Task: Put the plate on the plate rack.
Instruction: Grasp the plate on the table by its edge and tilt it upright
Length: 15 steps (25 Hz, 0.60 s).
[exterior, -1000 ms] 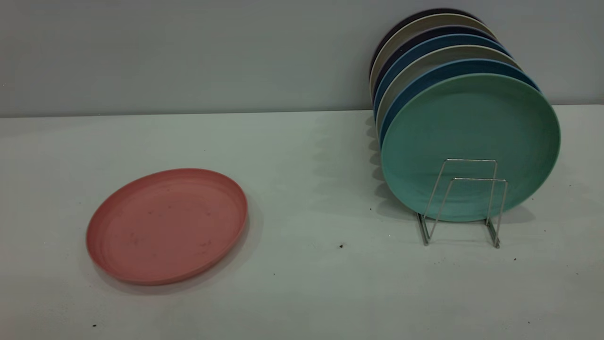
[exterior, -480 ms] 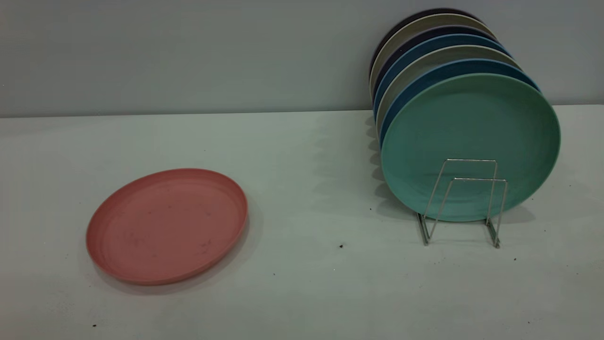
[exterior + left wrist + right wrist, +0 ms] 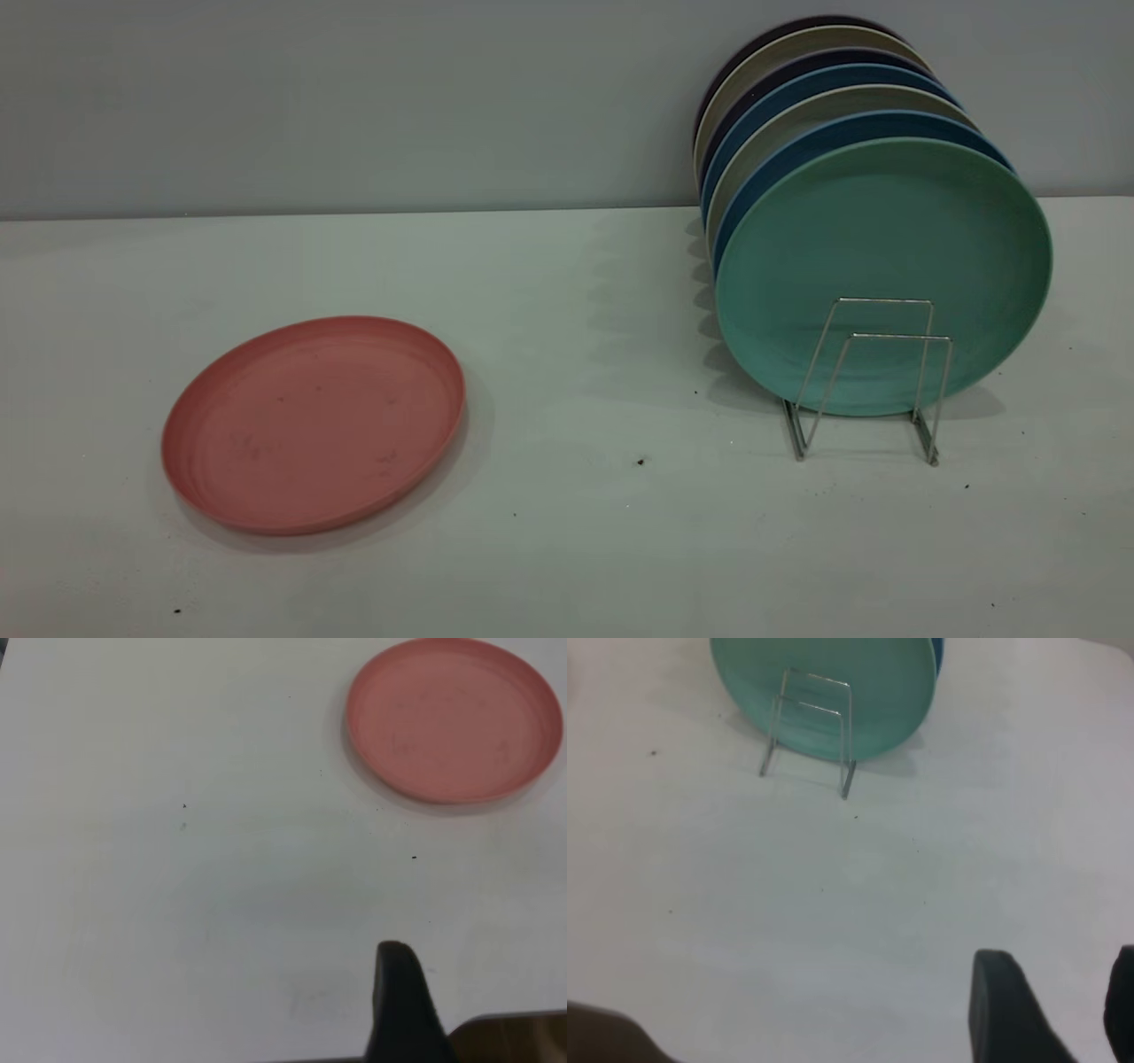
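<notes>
Your plate [image 3: 313, 424] lies flat, face up, on the pale desk [image 3: 567, 549] at the exterior view's left, well apart from the plate rack [image 3: 873, 381] on the right. Nothing touches it, and you can see faint dark specks on its inner surface. The left wrist view shows it [image 3: 454, 719] too, lying alone on bare desk, far from the dark finger [image 3: 403, 1001] of the left gripper at the frame's edge. Only that one finger shows, so you cannot tell how far the left gripper is open; it has hold of nothing you can see.

The rack is nearly full. A teal-green plate [image 3: 886, 266] stands on edge at the front, and behind it is a row of further upright plates, blue [image 3: 842, 128], beige-grey [image 3: 797, 111] and dark ones, reaching back to the grey wall [image 3: 354, 97]. In front of the teal-green plate two squared wire loops stand free with no plate between them.

In the right wrist view you see the rack [image 3: 808, 731] and the teal-green plate [image 3: 833, 673] from the front. The right gripper [image 3: 1063, 1010] hangs over bare desk well short of the rack, its two dark fingers [image 3: 1005, 1010] spread apart with nothing between them. A few dark crumbs dot the desk.
</notes>
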Tool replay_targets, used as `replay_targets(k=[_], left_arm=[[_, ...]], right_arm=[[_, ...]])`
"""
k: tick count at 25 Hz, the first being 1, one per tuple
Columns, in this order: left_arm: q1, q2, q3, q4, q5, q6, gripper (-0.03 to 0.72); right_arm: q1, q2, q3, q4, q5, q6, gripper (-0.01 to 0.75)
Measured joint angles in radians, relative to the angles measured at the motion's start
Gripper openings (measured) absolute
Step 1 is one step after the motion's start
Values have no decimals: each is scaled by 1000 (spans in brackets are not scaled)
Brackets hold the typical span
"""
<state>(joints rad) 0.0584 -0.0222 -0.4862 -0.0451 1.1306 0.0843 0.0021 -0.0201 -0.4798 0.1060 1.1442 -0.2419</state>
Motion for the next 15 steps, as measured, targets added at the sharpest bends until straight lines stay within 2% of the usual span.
replay_targets(k=[8, 11, 15], left_arm=[[0, 0, -2, 0, -3, -1, 486], [0, 0, -14, 0, -68, -14, 486], [0, 51, -19, 0, -149, -94, 486]], right_arm=[[0, 0, 0, 5, 0, 0, 294], [0, 0, -3, 7, -14, -9, 294], [0, 47, -14, 39, -105, -29, 300]])
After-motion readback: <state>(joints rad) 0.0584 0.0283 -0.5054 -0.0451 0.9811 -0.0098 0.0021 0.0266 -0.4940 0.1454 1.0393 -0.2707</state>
